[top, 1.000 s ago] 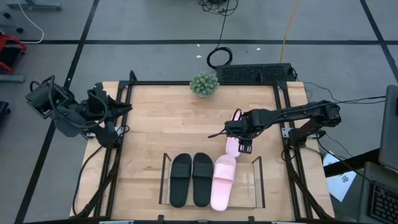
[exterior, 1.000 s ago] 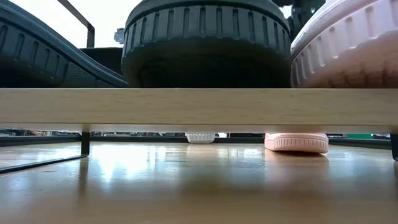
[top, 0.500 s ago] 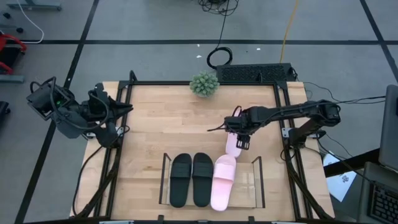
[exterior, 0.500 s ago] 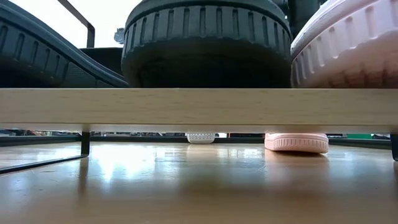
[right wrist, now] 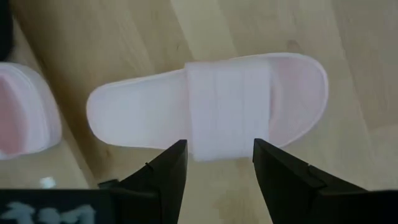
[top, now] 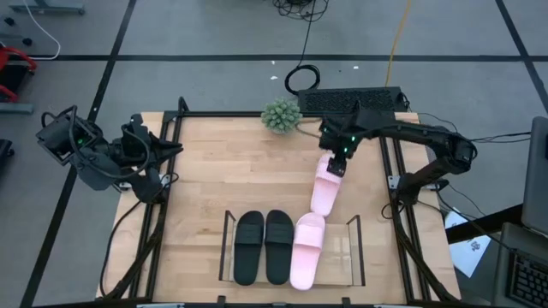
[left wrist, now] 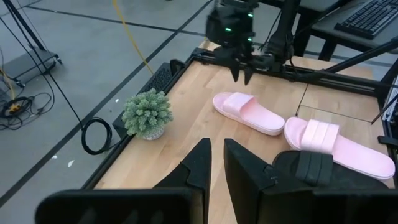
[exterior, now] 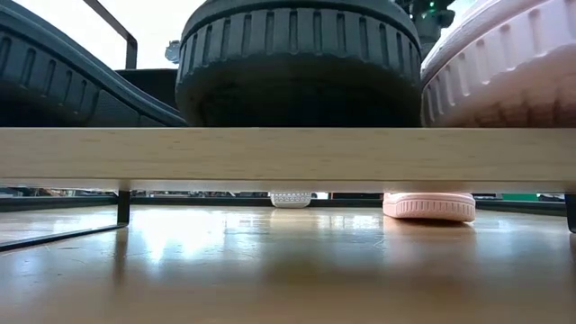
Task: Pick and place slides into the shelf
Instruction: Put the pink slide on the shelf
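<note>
High view: my shelf (top: 355, 257) holds both black slides (top: 264, 246) and one pink slide (top: 306, 250); beyond it the loose pink slide (top: 324, 190) lies on the counter (top: 223, 171), my right tool (top: 337, 168) open above its strap.

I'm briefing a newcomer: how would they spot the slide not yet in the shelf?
Start at the wooden shelf at the table's near edge, holding two black slides and one pink slide. Just beyond it, on bare wood, lies the loose pink slide, under the right hand, which is open. It alone lies outside the shelf.
</note>
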